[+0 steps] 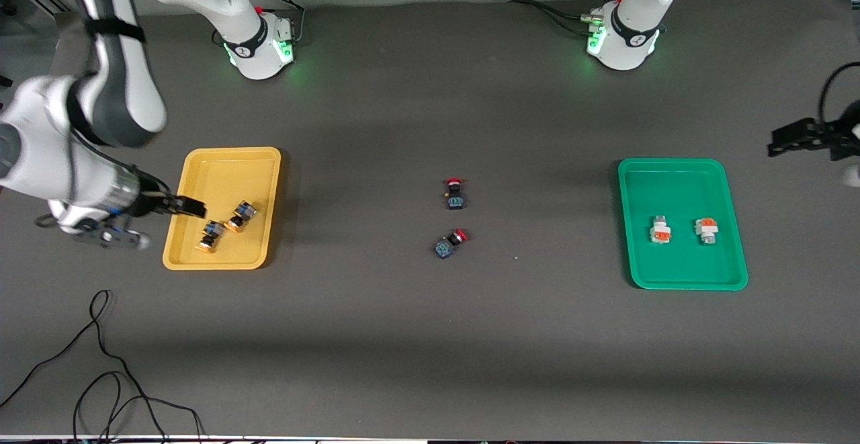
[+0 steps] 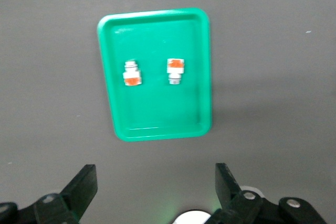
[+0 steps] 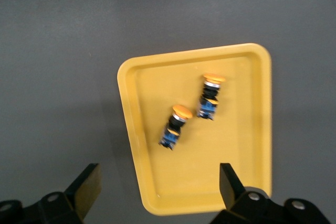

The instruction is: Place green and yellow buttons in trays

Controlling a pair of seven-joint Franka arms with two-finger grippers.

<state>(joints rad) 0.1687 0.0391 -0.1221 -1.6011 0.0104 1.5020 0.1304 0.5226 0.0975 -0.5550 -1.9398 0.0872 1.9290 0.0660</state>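
Observation:
Two yellow-capped buttons [image 1: 209, 236] [image 1: 240, 216] lie in the yellow tray [image 1: 215, 175]. The right wrist view shows them [image 3: 176, 126] [image 3: 210, 95] on the tray [image 3: 210, 177]. Two white buttons with orange bands [image 1: 660, 230] [image 1: 706, 230] lie in the green tray [image 1: 672, 189], also in the left wrist view [image 2: 132, 73] [image 2: 175, 70] [image 2: 157, 114]. My right gripper [image 1: 193, 207] [image 3: 157, 182] is open and empty over the yellow tray's edge. My left gripper [image 1: 781, 142] [image 2: 155, 182] is open and empty, up over the table past the green tray at the left arm's end.
Two red-capped black-blue switches [image 1: 455, 193] [image 1: 450, 243] lie on the dark table between the trays. A black cable [image 1: 101, 363] loops on the table near the front camera at the right arm's end. Both arm bases stand at the table's edge farthest from the front camera.

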